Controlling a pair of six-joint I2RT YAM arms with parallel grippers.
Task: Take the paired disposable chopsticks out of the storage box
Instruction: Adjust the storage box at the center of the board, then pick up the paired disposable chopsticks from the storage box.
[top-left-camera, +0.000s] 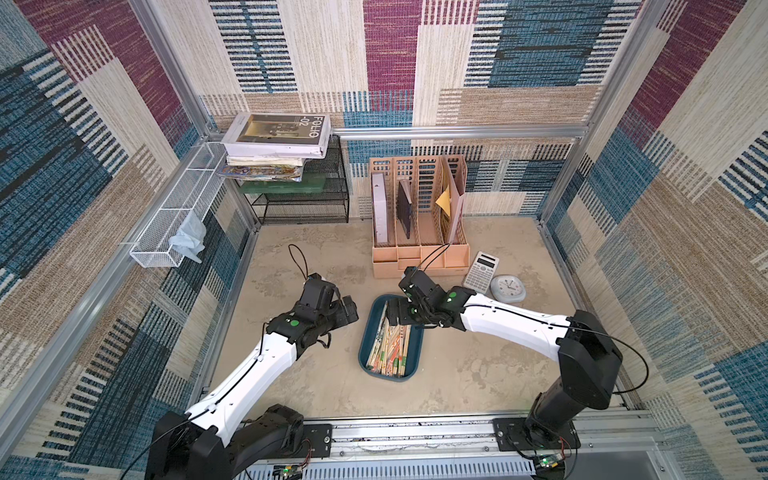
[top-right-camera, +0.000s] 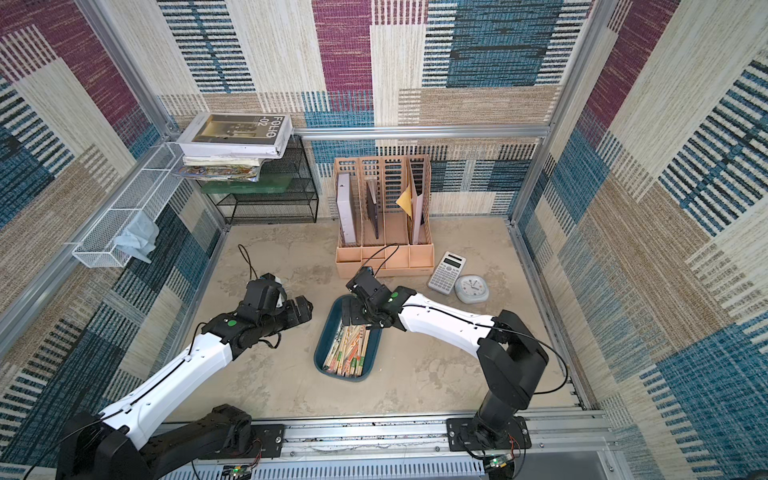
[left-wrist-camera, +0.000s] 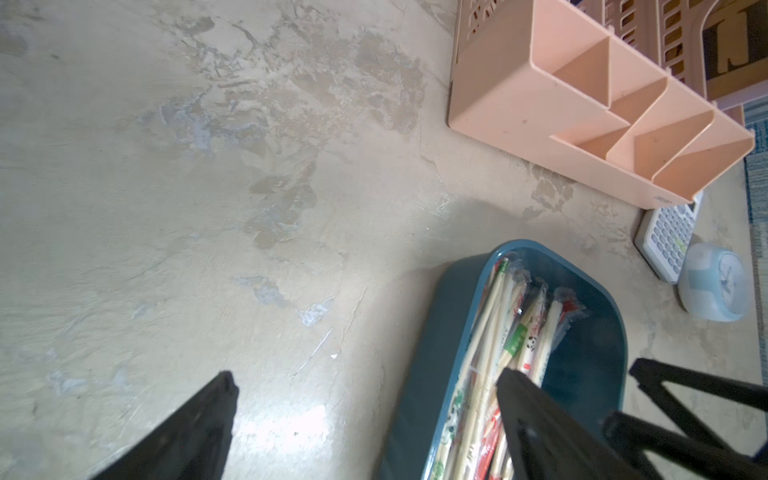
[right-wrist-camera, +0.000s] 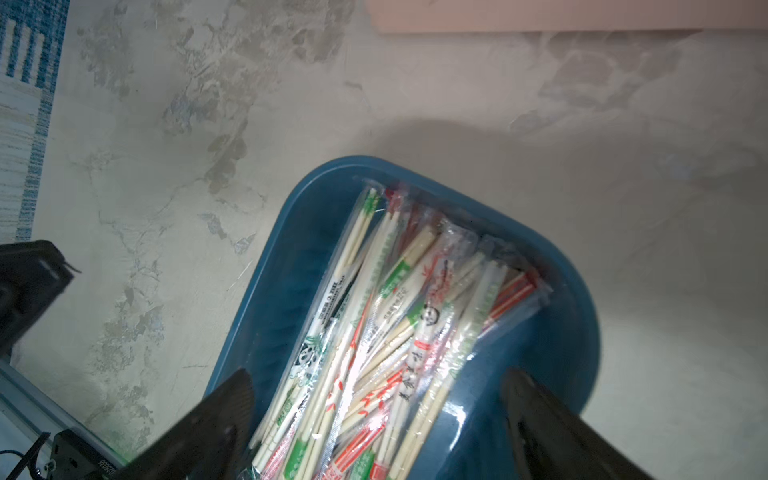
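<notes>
Nearest me in a top view, the storage box (top-left-camera: 418, 353) sits on the table (top-left-camera: 478, 374) in the lower middle of the frame, between the two arms. The paired disposable chopsticks (top-left-camera: 388, 349) fill it in a loose heap. Their long axis runs along the box's length, from the near end at the bottom of the picture up toward the far end, leaning only slightly. None is out yet.

Next up the frame, the right gripper (top-left-camera: 397, 318) hangs over the far end of the box. In its wrist view the fingers (right-wrist-camera: 232, 411) stand wide apart with nothing clamped, one at each lower corner, and the bundle runs up the middle between them. So the closing line lies across the sticks, which I judge is the alignment a pinch needs. I cannot tell how high above the sleeves the tips are.

At about the same depth, the left gripper (top-left-camera: 349, 311) is just left of the box over bare table, also spread open and empty. The right arm is plainly the nearer one to the sticks.

Farther back, toward the upper middle, are a peach file organiser (top-left-camera: 419, 253), a calculator (top-left-camera: 481, 270) and a small clock (top-left-camera: 507, 288), all apart from the box.
</notes>
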